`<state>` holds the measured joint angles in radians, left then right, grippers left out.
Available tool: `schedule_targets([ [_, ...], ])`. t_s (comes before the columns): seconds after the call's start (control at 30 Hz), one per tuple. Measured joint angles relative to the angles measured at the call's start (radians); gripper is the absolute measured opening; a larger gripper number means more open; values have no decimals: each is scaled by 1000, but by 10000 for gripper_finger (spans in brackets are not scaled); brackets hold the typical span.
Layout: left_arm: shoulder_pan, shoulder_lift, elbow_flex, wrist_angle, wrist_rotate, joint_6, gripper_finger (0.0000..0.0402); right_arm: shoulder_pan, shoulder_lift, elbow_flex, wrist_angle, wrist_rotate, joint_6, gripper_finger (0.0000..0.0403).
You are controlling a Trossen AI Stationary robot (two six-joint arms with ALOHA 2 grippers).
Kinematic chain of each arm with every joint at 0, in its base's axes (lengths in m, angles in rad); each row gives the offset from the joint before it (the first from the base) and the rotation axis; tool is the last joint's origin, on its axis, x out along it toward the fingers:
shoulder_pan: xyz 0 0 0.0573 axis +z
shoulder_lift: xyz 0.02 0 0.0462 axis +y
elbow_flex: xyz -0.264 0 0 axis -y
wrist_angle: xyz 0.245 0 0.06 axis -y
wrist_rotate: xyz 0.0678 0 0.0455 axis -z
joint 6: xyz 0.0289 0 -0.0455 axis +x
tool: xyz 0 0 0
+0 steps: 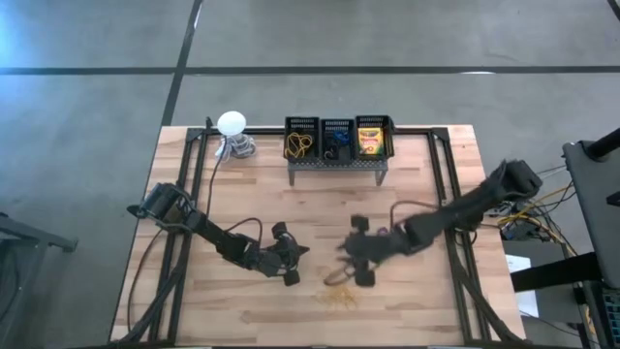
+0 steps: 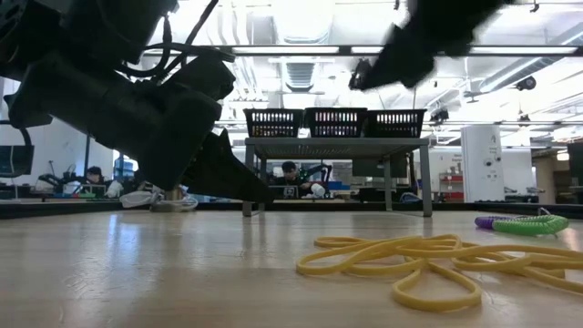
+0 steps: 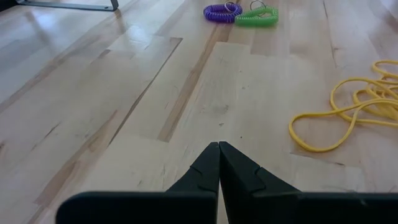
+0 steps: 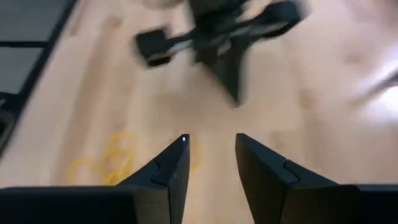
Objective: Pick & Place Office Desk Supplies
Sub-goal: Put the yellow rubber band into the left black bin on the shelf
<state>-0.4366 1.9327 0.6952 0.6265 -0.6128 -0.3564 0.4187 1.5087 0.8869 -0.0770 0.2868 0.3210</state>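
Yellow rubber bands [image 3: 354, 106], 1 purple coil [image 3: 222, 12] and 1 green coil [image 3: 256, 16] are seen on pale striped wood [image 3: 124, 93]; black baskets [image 1: 338, 139] are shown.

Arms: two, dark, jointed segments, left arm [image 1: 208, 233] and right arm [image 1: 465, 208].
Cables: black loops running along each arm; coloured wires bunched by the right arm's base.
Fingers: matte black, wedge-shaped, tapering to points, stepped notches on the outer edges.
Left gripper [image 1: 291, 254]: black crossbar body, fingers mounted on it.
Right gripper [image 1: 351, 262]: same black build.
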Motion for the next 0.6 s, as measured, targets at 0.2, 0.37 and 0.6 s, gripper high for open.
schedule_targets([
  [0.2,0,0,0,-1,0,0,10,88,67,-165,291,-1,175,131],
  [0.37,1,0,0,0,0,0,10,104,166,-187,345,-1,303,145],
  [0.6,1,0,0,-3,0,0,10,100,280,-147,342,-126,369,151],
])
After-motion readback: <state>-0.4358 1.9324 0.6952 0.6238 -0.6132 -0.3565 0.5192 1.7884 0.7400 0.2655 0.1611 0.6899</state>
